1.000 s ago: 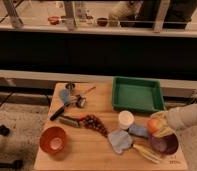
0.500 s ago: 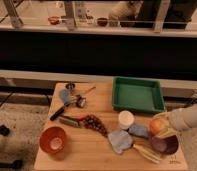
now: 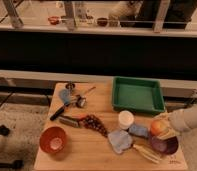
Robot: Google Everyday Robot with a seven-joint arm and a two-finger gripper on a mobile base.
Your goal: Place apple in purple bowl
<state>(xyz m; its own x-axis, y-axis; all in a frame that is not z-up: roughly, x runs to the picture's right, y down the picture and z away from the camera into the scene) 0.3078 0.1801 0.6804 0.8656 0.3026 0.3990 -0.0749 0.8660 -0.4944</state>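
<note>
A light wooden counter (image 3: 92, 155) seen from above and in front, with a dark wall and a railing behind it. Directions are given as on a clock laid over the counter, with twelve at the far edge.

At about four o'clock, near the right edge, a pale robot arm (image 3: 189, 119) reaches in from the right. Its claw (image 3: 161, 126) is shut right by the apple (image 3: 155, 128), a small yellow-orange fruit with a red blush.

The purple bowl (image 3: 164, 146) sits at five o'clock, directly below and slightly right of the apple in the view. The apple is over or just beside the bowl's far left rim; it cannot be told whether they touch.

A green tray (image 3: 138, 94) lies at one o'clock. A white cup (image 3: 125, 119) stands near the centre, just left of the apple. A blue cloth (image 3: 119, 141) lies at six o'clock, with a smaller blue item (image 3: 138, 131) between it and the apple. A pale yellow object (image 3: 147, 154) lies just left of the purple bowl.

A bunch of dark grapes (image 3: 95, 123) is left of centre. An orange bowl (image 3: 54, 140) with a pale middle sits at eight o'clock. A black-handled knife (image 3: 57, 112) and some metal utensils (image 3: 76, 97) lie at ten o'clock.
</note>
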